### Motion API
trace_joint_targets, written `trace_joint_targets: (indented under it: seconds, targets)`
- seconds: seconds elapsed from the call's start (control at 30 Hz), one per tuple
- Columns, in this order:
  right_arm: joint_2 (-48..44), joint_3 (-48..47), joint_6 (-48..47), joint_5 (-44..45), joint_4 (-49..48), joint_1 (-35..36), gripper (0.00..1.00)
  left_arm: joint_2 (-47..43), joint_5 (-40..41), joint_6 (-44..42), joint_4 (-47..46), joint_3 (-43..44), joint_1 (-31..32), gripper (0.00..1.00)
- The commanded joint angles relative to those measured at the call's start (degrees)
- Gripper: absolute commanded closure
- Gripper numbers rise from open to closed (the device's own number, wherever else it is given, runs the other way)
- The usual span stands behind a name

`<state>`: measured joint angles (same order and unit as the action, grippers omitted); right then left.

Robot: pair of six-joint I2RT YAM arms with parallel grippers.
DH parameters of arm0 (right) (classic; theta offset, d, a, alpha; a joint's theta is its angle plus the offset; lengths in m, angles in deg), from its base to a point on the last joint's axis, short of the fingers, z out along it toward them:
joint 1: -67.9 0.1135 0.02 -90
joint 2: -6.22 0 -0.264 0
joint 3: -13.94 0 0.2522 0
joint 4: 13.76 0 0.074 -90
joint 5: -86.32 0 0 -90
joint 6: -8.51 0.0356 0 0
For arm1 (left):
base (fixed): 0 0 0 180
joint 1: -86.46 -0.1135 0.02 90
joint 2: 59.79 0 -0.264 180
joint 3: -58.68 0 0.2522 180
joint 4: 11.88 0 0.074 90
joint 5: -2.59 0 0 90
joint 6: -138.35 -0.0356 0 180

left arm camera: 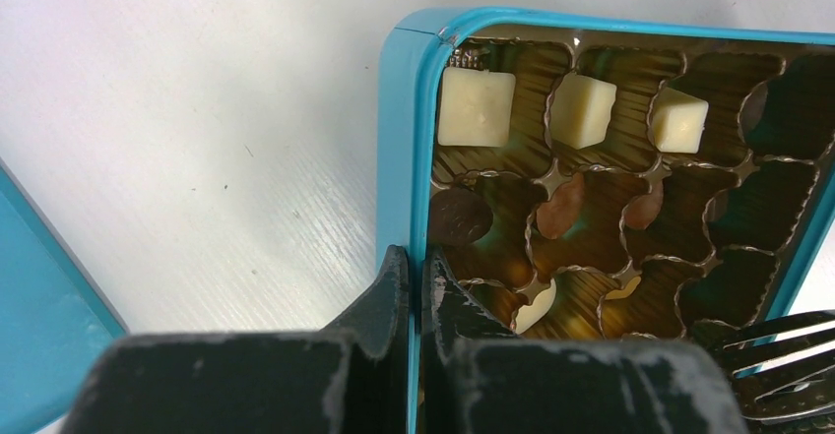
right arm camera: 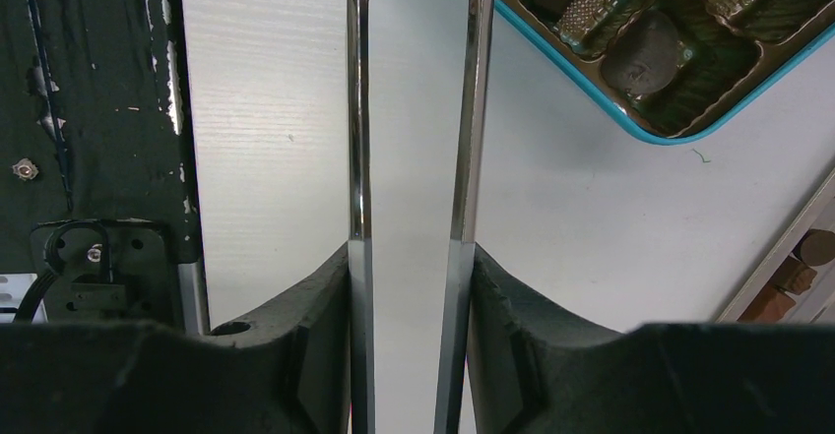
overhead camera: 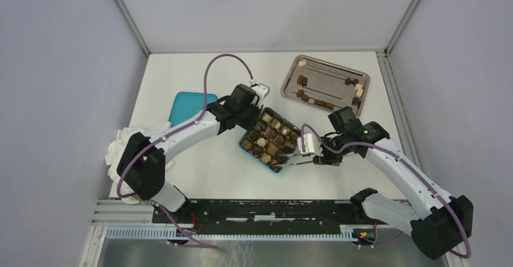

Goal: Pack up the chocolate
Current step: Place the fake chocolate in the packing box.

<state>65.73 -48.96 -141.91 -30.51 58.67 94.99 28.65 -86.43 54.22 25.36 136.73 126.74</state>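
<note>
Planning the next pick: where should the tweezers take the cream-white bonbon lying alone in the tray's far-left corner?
Best across its round sides from above: the cream-white bonbon lies alone, so tips fit either side, while the raised rim of the metal tray likely hinders a low approach.

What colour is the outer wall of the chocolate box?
Teal; the box shows it best in the left wrist view.

Open table [overhead camera: 199, 170] near-left of box [left arm camera: 402, 158] — left claw [left arm camera: 416, 262] blocks far-left wall, tweezers [right arm camera: 358, 158] near-right corner.
</note>
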Motion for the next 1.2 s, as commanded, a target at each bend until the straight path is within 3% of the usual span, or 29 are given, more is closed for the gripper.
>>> trace_joint_targets:
  seconds: [0.0, 0.5, 0.8, 1.07, 1.17]
  targets:
    - [-0.5, -1.0, 0.4, -0.7, -1.5, 0.3, 0.56, -2.9, -1.9, -1.0, -5.2, 1.2, 0.1, 0.98]
    - [-0.9, -7.0, 4.0, -9.4, -2.9, -2.0, 0.6, -3.2, -1.9, -1.1, -5.1, 1.1, 0.2, 0.98]
    - [2.8, -13.2, 6.0, -27.7, -4.3, -22.6, 0.67, -4.3, -1.5, -1.3, -5.2, 0.8, 0.2, 0.98]
    - [0.6, -2.9, 28.8, -35.4, -29.0, -42.7, 0.68, -8.4, -1.2, -3.6, -8.4, -1.7, 2.1, 0.98]
    - [-1.1, 2.6, 35.8, -32.6, -37.9, -44.9, 0.68, -12.6, 0.9, -5.2, -11.7, -4.5, 3.7, 0.98]
